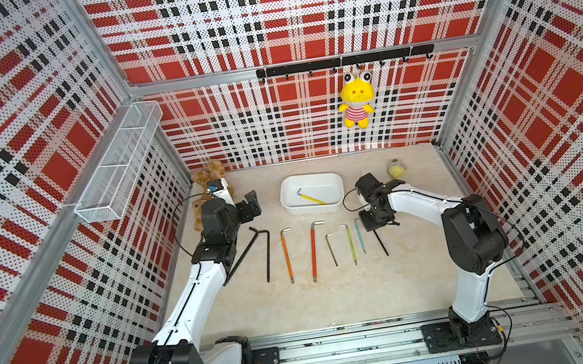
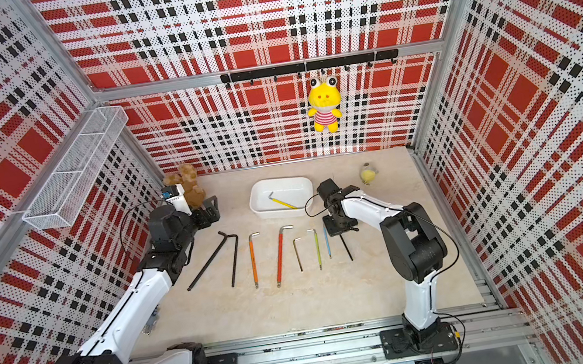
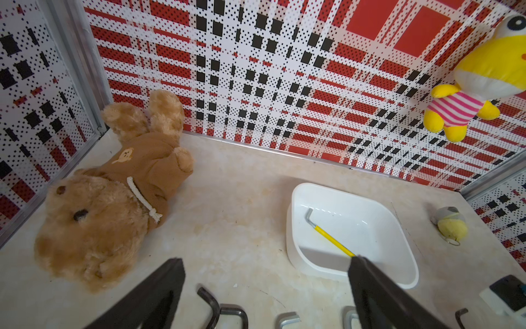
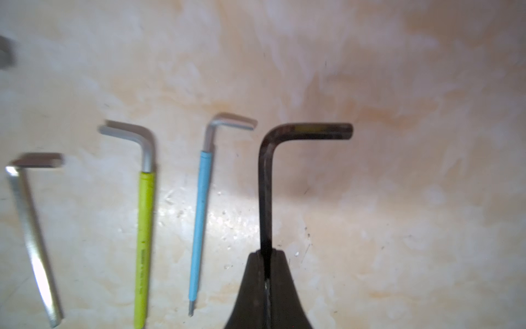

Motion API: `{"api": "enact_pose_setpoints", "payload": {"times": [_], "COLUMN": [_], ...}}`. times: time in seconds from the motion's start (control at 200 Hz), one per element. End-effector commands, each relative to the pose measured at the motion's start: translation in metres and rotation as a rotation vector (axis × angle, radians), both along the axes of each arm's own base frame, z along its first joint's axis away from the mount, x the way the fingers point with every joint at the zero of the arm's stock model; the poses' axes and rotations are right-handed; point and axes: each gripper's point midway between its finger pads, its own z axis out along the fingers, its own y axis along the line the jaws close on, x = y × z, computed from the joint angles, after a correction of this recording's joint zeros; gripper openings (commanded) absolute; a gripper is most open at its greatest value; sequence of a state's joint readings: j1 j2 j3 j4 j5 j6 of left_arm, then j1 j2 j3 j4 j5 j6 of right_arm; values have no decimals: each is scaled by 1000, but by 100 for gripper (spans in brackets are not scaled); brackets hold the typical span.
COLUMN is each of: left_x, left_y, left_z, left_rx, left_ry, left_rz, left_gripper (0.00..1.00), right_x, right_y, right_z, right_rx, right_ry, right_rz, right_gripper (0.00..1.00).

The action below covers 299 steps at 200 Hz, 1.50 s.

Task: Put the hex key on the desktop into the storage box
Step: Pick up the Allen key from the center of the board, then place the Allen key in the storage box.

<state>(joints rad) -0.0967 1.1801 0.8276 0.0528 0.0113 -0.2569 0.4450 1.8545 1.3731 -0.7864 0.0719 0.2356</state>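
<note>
Right end effector (image 4: 266, 265): pressing its fingers together on the long shank of the small black steel L-shaped hex key (image 4: 265, 185), pinching it.
Black key's place: sitting at the right end of the row on the beige marble-patterned tabletop (image 1: 337, 300), just beside the blue-sleeved hex key (image 4: 200, 216); whether it is touching the surface is hard to tell.
Left end effector (image 3: 267, 260): hanging with fingers spread wide, gripping nothing, near the brown plush bear (image 3: 113, 193).
Shallow white glossy storage box (image 1: 311, 209): resting beyond the row, holding a yellow-sleeved hex key (image 1: 311, 198).

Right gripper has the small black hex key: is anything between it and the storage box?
Nothing visible: only bare desktop lies between the right gripper, shut on the black hex key, and the storage box.
</note>
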Motion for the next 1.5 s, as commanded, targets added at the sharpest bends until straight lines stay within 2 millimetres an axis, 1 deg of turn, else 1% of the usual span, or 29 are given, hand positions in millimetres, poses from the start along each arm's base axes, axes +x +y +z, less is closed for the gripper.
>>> {"api": "enact_pose_setpoints", "payload": {"times": [0.0, 0.07, 0.095, 0.1, 0.125, 0.13, 0.145, 0.246, 0.341, 0.386, 0.421, 0.531, 0.672, 0.767, 0.812, 0.897, 0.912, 0.937, 1.032, 1.143, 1.188, 1.323, 1.383, 1.433, 1.493], "left_x": [-2, -2, -2, -2, -2, -2, -2, -3, -4, -5, -5, -6, -7, -7, -8, -8, -8, -8, -7, -7, -6, -6, -5, -4, -3], "left_y": [2, 2, 2, 2, 2, 1, 2, 2, 3, 3, 4, 4, 4, 4, 5, 6, 6, 6, 6, 7, 7, 7, 7, 7, 6], "left_z": [10, 8, 8, 8, 8, 8, 8, 10, 12, 13, 13, 13, 12, 12, 12, 12, 12, 13, 11, 9, 9, 9, 8, 6, 7], "left_rx": [8, 7, 7, 7, 7, 7, 7, 7, 7, 7, 8, 10, 11, 15, 18, 22, 22, 24, 24, 26, 28, 27, 26, 25, 23], "left_ry": [-31, -28, -28, -28, -29, -27, -28, -33, -38, -41, -43, -44, -42, -39, -40, -39, -39, -42, -37, -32, -31, -30, -26, -23, -23], "left_rz": [2, 3, 3, 2, 2, 0, 1, 2, 5, 5, 8, 10, 9, 11, 13, 19, 19, 20, 19, 20, 20, 20, 17, 15, 13], "left_gripper": [97, 97, 97, 97, 97, 97, 97, 97, 97, 97, 97, 97, 97, 97, 97, 97, 97, 97, 97, 97, 97, 97, 97, 97, 97], "right_x": [27, 38, 40, 43, 46, 46, 47, 60, 73, 79, 83, 89, 102, 112, 121, 132, 135, 137, 145, 148, 148, 146, 145, 146, 152], "right_y": [18, 32, 33, 34, 37, 43, 48, 69, 88, 98, 106, 138, 175, 192, 196, 202, 203, 205, 209, 211, 211, 210, 212, 213, 214], "right_z": [58, 77, 80, 85, 89, 91, 95, 117, 132, 133, 138, 134, 111, 95, 91, 81, 84, 81, 81, 85, 92, 132, 145, 147, 140], "right_rx": [42, 80, 83, 87, 96, 107, 110, 153, 185, 191, 197, 224, 147, 117, 106, 87, 86, 79, 60, 49, 47, 74, 80, 70, 37], "right_ry": [-174, -236, -243, -255, -267, -274, -288, -351, -380, -380, -391, -405, -471, -495, -505, -512, -521, -521, -541, -551, -558, -636, -680, -705, -716], "right_rz": [118, 196, 196, 196, 200, 251, 290, 404, 491, 528, 558, 682, 775, 811, 806, 820, 820, 826, 838, 853, 858, 855, 865, 883, 907], "right_gripper": [0, 0, 0, 0, 0, 0, 0, 0, 0, 0, 0, 0, 0, 0, 0, 0, 0, 0, 0, 0, 0, 0, 0, 0, 0]}}
